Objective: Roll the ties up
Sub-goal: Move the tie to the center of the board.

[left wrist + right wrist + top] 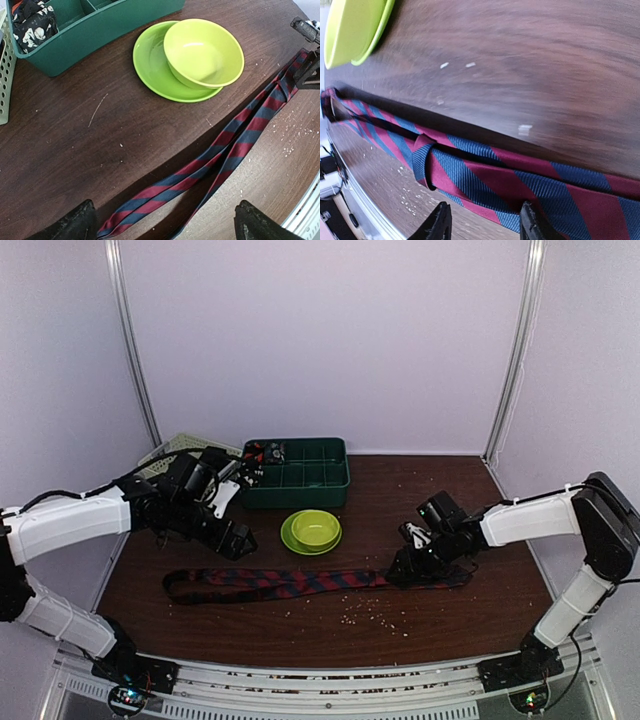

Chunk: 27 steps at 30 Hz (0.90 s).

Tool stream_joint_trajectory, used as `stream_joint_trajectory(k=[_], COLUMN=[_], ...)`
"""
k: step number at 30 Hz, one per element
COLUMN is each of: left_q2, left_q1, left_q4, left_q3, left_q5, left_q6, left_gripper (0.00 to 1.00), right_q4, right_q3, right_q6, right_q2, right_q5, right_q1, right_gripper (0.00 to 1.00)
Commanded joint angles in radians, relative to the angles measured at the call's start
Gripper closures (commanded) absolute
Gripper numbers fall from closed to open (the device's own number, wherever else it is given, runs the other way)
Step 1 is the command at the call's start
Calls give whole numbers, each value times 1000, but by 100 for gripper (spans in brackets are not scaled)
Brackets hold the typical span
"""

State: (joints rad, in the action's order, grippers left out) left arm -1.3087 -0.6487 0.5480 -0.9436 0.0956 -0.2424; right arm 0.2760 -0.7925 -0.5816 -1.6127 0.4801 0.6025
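Red-and-navy striped tie (280, 583), unrolled and doubled over, lies flat horizontally across the frame's lower centre.

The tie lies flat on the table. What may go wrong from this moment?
1. The striped tie lies doubled; the right gripper, jaws apart over its end, may catch one layer only, so the roll skews.
2. The crumbs beside it may be rolled into the fabric.
3. The bowl on its plate is near; a swing might knock it.
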Motion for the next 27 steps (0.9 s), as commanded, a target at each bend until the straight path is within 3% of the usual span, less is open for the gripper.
stream_joint_trajectory(k=[1, 8, 15, 19, 23, 27], left_q2=[-25, -58, -105, -136, -187, -210], left_q1=[2, 2, 1, 1, 1, -2], left_q4=[-37, -46, -25, 48, 169, 247], left_q3=[-38, -57, -51, -64, -106, -80], left_q5=[24, 29, 160, 305, 200, 231], left_q6=[-7, 3, 141, 302, 448, 618], left_gripper=[2, 2, 7, 17, 28, 32], right_q4=[46, 180, 352, 365, 337, 277], right_q3=[96, 173, 133, 63, 6, -19], right_q6=[3, 53, 117, 184, 240, 223], right_q2=[36, 139, 313, 337, 363, 367], right_q5=[-46, -87, -134, -65, 24, 32], right_q1=[-66, -212, -319, -322, -293, -224], right_gripper=[52, 51, 48, 49, 49, 48])
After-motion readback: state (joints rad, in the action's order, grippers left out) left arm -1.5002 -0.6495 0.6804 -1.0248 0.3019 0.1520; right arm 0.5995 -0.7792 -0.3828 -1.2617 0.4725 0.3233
